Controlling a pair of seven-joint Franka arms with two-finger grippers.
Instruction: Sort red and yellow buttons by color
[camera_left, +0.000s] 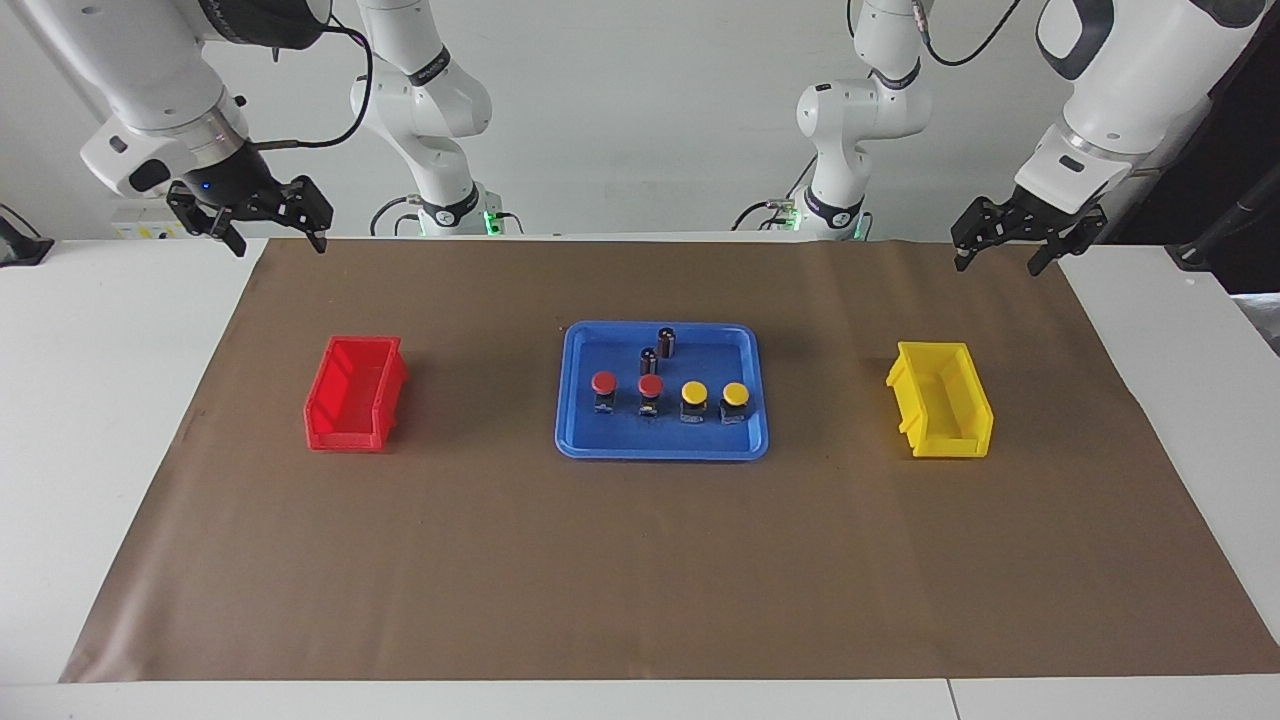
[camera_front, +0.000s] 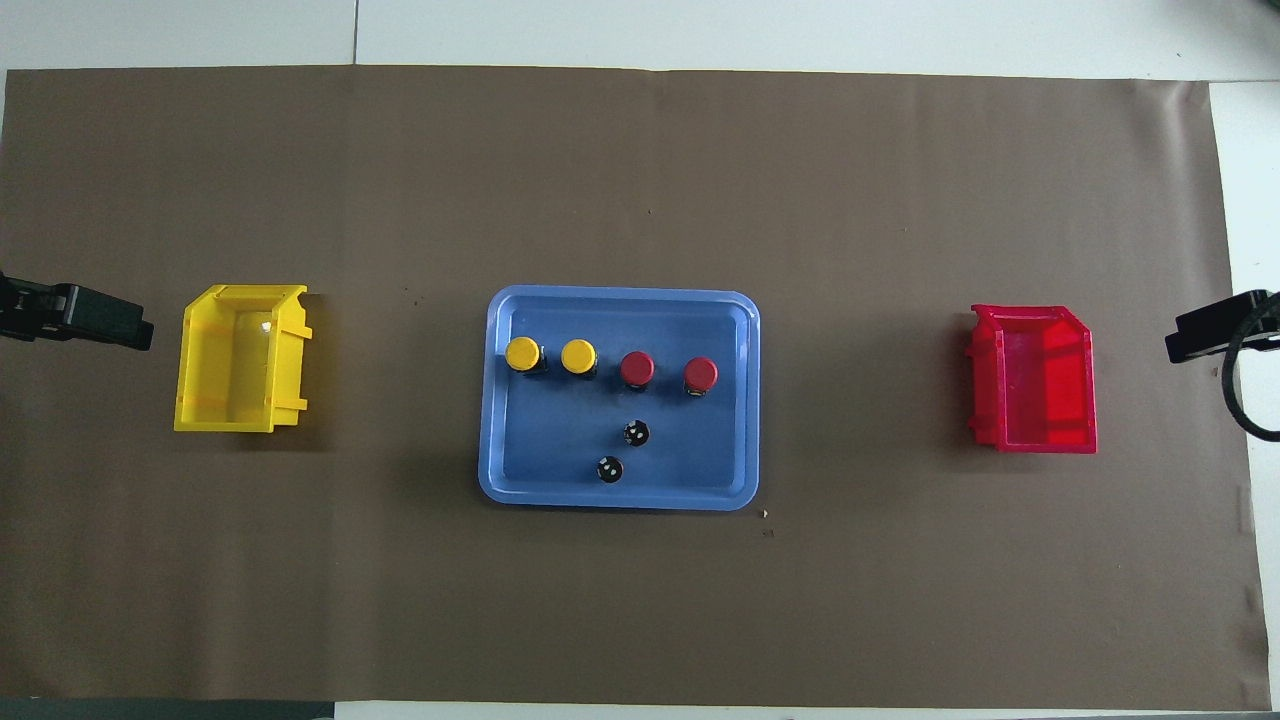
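Note:
Two red buttons (camera_left: 603, 383) (camera_left: 650, 386) and two yellow buttons (camera_left: 694, 392) (camera_left: 736, 394) stand upright in a row in a blue tray (camera_left: 660, 452) at the table's middle. In the overhead view the yellow ones (camera_front: 523, 353) (camera_front: 579, 356) are toward the left arm's end and the red ones (camera_front: 637, 368) (camera_front: 700, 374) toward the right arm's end. My left gripper (camera_left: 998, 262) is open and empty, raised over the mat's edge near the yellow bin's end. My right gripper (camera_left: 279, 245) is open and empty, raised over the mat's edge at the red bin's end. Both arms wait.
Two dark brown cylinders (camera_left: 666, 340) (camera_left: 648, 360) stand in the tray, nearer to the robots than the buttons. An empty red bin (camera_left: 355, 395) sits toward the right arm's end, an empty yellow bin (camera_left: 940, 400) toward the left arm's end. A brown mat (camera_left: 640, 580) covers the table.

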